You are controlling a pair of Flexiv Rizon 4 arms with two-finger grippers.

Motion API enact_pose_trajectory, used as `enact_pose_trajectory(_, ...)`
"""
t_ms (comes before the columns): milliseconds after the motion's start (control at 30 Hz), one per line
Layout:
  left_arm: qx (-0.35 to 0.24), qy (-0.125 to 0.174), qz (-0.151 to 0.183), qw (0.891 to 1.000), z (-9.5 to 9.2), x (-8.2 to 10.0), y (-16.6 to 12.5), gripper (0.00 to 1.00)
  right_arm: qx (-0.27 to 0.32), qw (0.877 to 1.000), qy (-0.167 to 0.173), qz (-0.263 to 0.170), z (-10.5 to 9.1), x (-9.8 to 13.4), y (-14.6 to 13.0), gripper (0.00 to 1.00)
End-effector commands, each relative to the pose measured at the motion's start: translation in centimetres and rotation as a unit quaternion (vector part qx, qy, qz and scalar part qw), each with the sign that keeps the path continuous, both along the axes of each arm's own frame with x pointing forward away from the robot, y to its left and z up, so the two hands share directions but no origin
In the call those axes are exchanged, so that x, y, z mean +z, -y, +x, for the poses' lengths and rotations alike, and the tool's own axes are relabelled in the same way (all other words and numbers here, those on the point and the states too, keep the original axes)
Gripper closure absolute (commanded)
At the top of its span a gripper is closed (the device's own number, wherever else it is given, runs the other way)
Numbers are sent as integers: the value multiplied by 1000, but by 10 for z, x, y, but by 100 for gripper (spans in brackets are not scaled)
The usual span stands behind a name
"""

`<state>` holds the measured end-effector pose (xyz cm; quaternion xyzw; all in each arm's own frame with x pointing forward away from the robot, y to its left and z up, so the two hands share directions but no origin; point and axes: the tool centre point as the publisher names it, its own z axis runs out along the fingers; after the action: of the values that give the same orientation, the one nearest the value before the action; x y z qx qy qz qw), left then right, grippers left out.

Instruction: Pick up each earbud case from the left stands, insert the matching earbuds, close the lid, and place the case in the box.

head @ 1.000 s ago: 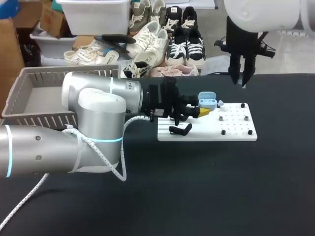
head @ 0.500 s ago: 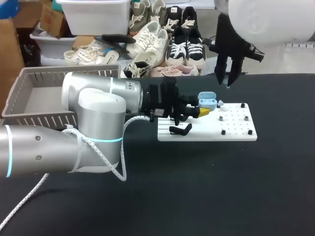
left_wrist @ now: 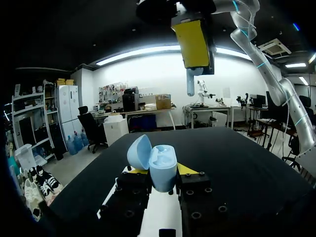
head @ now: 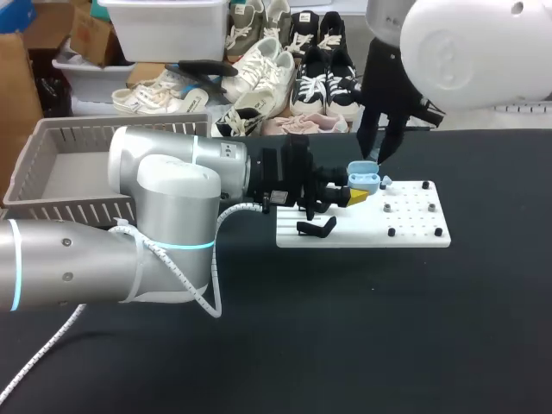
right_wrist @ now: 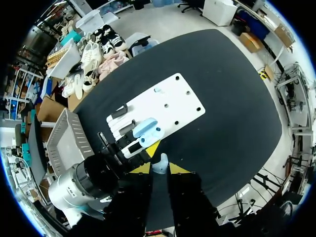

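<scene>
Left gripper [head: 355, 196] first: its yellow tips are clamped on the light-blue earbud case [left_wrist: 159, 164] from both sides. The lid is flipped up and the hollow shows.

Around it, the white stand board [head: 414, 226] lies flat on the black table [head: 345, 328], under and ahead of the held case. Black stands [head: 317, 228] sit at the board's left end, just beside the left gripper, and small black pegs [head: 391, 231] dot its right half. The grey slatted box [head: 69, 210] rests at the table's left side, well apart from the board. In the head view the left arm's bulky elbow covers the box's near right corner.

Over to the right gripper [right_wrist: 160, 170]: its fingers are drawn close together, pinching a light-blue earbud [left_wrist: 190, 83]. The left wrist view shows the earbud hanging below a yellow tip. This gripper hangs above the open case without touching it. From its own wrist view, the case lies just ahead of the earbud.

Now the arms. The left arm comes in low from the left, with its forearm about level and its wrist pointing to the right along the board. It holds the case just over the board's left part. The right arm drops in from the upper right, wrist turned downward, with its fingers pointing down at the table near the case's raised lid.
</scene>
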<state>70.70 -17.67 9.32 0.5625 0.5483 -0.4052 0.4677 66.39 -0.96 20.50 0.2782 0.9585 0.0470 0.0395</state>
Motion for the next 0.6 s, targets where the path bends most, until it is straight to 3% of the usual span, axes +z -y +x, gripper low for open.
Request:
enact_pose_trajectory(33, 1, 1, -2, 1000, 0, -1, 0, 100, -8, 1000, -5, -4, 2, -6, -1, 100)
enact_pose_trajectory(600, 1, 1, -2, 1000, 0, -1, 0, 100, -19, 1000, -20, -11, 17, -20, -5, 100)
